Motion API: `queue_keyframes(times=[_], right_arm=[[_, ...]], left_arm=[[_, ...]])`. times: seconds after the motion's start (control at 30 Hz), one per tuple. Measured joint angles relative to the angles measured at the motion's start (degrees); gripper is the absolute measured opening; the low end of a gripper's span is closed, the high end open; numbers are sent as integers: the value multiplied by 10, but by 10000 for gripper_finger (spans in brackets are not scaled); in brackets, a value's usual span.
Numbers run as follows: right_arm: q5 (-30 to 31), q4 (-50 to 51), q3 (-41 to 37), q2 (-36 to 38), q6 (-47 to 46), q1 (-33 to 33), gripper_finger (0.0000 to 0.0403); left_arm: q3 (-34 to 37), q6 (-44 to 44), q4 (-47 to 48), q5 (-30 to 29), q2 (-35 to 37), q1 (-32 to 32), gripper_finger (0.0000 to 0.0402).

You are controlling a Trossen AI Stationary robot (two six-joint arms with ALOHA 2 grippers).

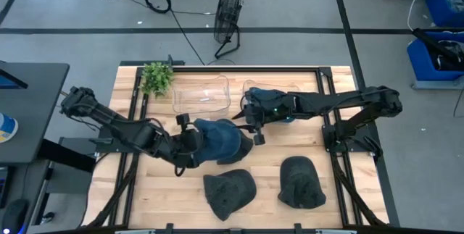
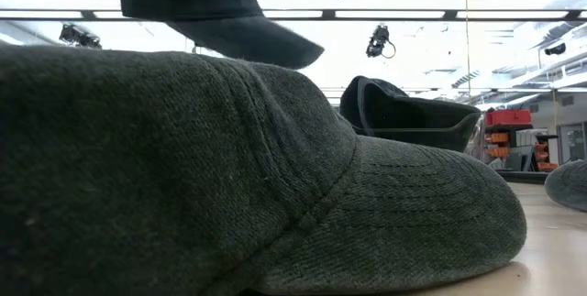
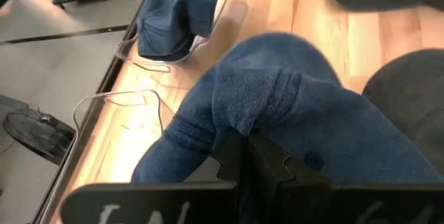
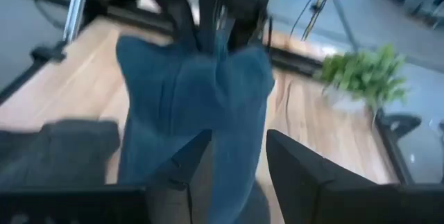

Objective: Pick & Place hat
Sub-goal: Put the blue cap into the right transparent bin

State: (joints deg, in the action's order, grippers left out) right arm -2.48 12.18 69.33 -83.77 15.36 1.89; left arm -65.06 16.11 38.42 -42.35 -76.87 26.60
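A blue hat (image 1: 220, 140) hangs in the air above the table's middle; in the low view the blue hat (image 2: 215, 12) floats clear of the wood. My left gripper (image 1: 190, 142), reaching in from the left, is shut on its left side. My right gripper (image 1: 251, 127) comes from the right and is open. In its wrist view the right gripper (image 4: 236, 156) has one finger on either side of the blue hat (image 4: 201, 92); I cannot tell whether they touch it. A second blue hat (image 3: 177, 9) lies in a clear bin. My left gripper (image 3: 250, 151) pinches a bunched fold of the blue hat's crown cloth (image 3: 253, 113) between its two fingers. The fingers come at a downward slant from the table's left. The hat is lifted clear of the table and droops away from the fingers toward the right arm.
Two dark grey hats (image 1: 229, 191) (image 1: 301, 183) lie on the near half of the table, below the held hat. An empty clear bin (image 1: 201, 96) and the one under the right arm (image 1: 270, 91) stand at the far side. A small plant (image 1: 156, 78) stands at the far left.
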Motion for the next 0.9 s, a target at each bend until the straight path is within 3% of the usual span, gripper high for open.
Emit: queue_keyframes(times=[0.2,0.3,0.9], right_arm=[[-23,-103,-24,-16,1,0,142],[-57,-112,-24,-34,1,0,142],[-61,-113,-25,-44,2,-1,134]], left_arm=[[0,-76,-50,23,0,-30,12],[0,-118,-82,48,0,-43,13],[0,-248,-174,94,0,-90,13]])
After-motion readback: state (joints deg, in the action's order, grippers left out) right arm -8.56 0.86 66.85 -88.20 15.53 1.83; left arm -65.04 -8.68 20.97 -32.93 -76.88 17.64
